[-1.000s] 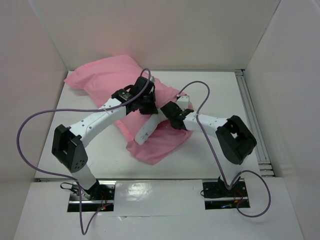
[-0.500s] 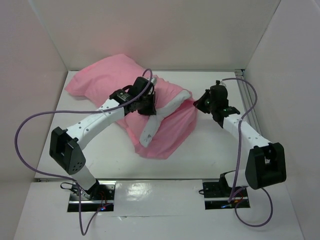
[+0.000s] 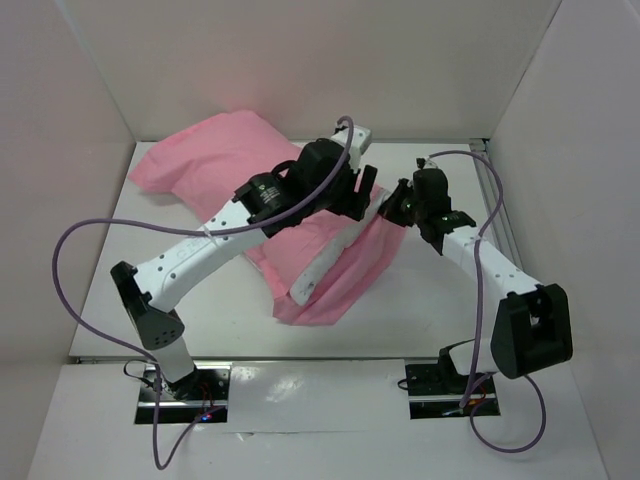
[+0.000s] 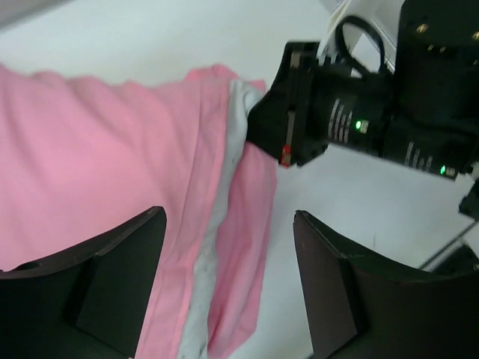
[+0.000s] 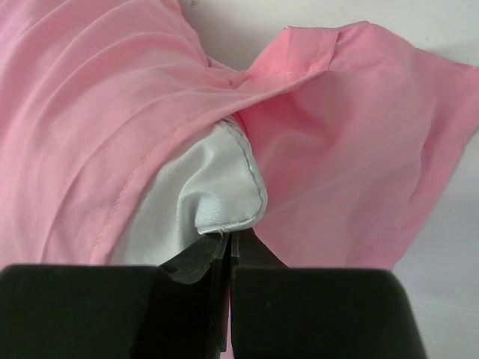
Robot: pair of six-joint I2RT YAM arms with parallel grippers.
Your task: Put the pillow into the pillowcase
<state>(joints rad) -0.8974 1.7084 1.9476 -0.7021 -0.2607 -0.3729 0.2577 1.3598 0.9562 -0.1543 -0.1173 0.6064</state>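
Pink pillowcase point(image 3: 215, 160) is lying across the white table point(image 3: 430, 300), running from upper left of the top view down to centre. The pillow point(image 3: 322, 268) is mostly being covered by it. Only a narrow white strip is being exposed along the open edge, from lower centre up toward right of centre.

Top view: the right gripper point(image 3: 393, 205) is being held at the upper-right end of that strip. The left gripper point(image 3: 360, 190) is being held over the fabric just to its left.

Right wrist view: the right gripper point(image 5: 228, 243) is being pressed together on the seamed white corner of the pillow point(image 5: 198, 198), bottom centre of frame. Folds of the pillowcase point(image 5: 337, 134) are being bunched above and on both sides of that corner. Whether pink fabric is also being caught in the pinch cannot be told.

Left wrist view: the left gripper point(image 4: 228, 217) is being held spread wide, fingers at lower left and lower right of frame, nothing being gripped. The pillow point(image 4: 212, 224) strip and the pillowcase point(image 4: 97, 164) are being seen through the gap. The fingers are not touching the fabric. The right gripper point(image 4: 258, 123) is being seen at upper right, its tip at the top end of the white strip.
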